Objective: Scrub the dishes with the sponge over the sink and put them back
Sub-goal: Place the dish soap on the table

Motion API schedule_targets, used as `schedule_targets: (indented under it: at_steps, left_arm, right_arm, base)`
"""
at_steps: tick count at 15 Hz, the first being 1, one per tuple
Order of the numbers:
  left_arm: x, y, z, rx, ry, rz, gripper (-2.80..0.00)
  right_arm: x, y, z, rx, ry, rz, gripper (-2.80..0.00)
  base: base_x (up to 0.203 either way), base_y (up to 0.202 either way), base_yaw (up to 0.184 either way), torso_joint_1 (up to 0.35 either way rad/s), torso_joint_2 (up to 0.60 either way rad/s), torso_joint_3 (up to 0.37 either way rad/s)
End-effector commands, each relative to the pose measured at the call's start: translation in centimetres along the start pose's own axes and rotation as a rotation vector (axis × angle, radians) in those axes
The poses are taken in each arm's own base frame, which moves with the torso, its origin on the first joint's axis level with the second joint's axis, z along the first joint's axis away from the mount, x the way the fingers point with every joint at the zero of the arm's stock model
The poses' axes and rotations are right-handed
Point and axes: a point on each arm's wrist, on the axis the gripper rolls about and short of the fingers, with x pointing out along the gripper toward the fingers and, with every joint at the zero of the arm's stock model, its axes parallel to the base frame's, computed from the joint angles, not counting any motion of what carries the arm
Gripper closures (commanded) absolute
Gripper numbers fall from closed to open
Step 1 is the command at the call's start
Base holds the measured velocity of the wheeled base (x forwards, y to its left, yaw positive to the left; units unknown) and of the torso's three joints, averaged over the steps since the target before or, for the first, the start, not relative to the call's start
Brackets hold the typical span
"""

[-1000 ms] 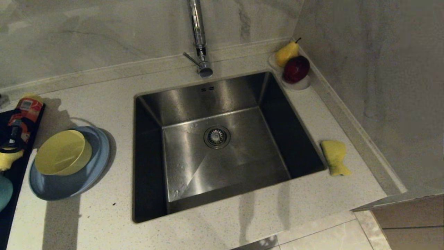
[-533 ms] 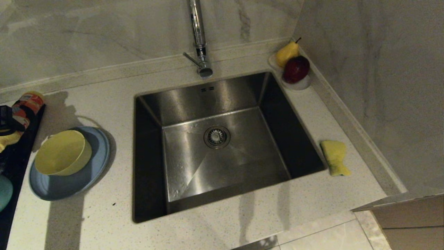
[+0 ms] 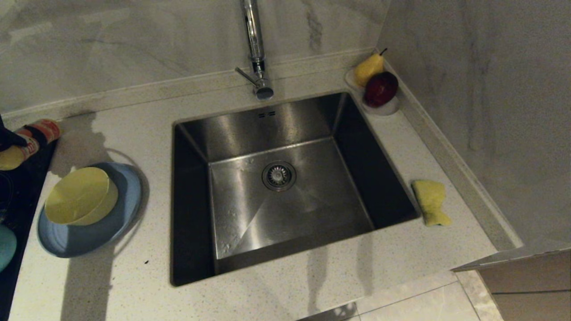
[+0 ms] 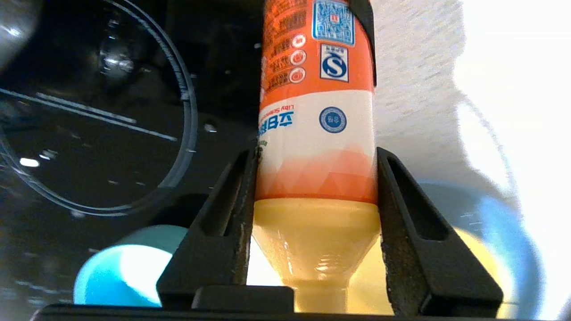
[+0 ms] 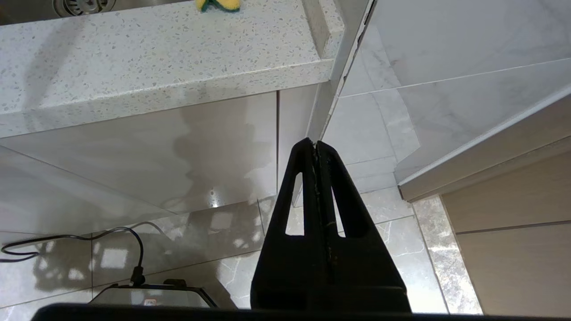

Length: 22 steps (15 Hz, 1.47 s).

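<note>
Speckled white stone countertop (image 3: 134, 116) around square stainless-steel sink (image 3: 276, 187); marble-look wall tiles (image 3: 134, 40) behind; left gripper (image 4: 314, 165) clamps orange-labelled detergent bottle (image 4: 314, 133); right gripper (image 5: 316, 145) closed, empty, above glossy floor tiles (image 5: 392, 209).

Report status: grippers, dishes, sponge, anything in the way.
Left gripper shut on dish-soap bottle at counter's far left. Right gripper shut, parked past counter's front edge. Yellow bowl on blue plate; sponge untouched beside empty sink.

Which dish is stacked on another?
The small pale-yellow bowl: it sits on the wide light-blue plate. The teal bowl stands apart, on the dark surface.
</note>
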Motion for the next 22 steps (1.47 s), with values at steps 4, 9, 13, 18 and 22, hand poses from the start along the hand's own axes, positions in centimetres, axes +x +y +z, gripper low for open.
schedule_targets:
  at_steps: [4,9,13,18,22]
  left_arm:
    - [-1.1,-0.9,0.8,-0.071,-0.079,-0.025,0.00]
    - [-1.3,-1.5,0.9,-0.138,-0.091,-0.041,0.00]
    - [-0.9,-1.3,0.5,-0.131,-0.067,-0.025,0.00]
    - [0.3,-0.7,-2.4,0.022,0.136,0.035,0.00]
    - [-0.1,-0.7,-2.3,0.064,0.144,0.060,0.00]
  right_arm:
    - [0.0,0.0,0.0,0.000,-0.001,0.001,0.00]
    - [0.0,0.0,0.0,0.000,-0.001,0.001,0.00]
    - [0.0,0.0,0.0,0.000,-0.001,0.001,0.00]
    - [0.0,0.0,0.0,0.000,-0.001,0.001,0.00]
    - [0.0,0.0,0.0,0.000,-0.001,0.001,0.00]
  base:
    - [0.000,0.000,0.000,0.000,0.00,0.000]
    - [0.000,0.000,0.000,0.000,0.00,0.000]
    - [0.000,0.000,0.000,0.000,0.00,0.000]
    - [0.000,0.000,0.000,0.000,0.00,0.000]
    - [0.000,0.000,0.000,0.000,0.00,0.000]
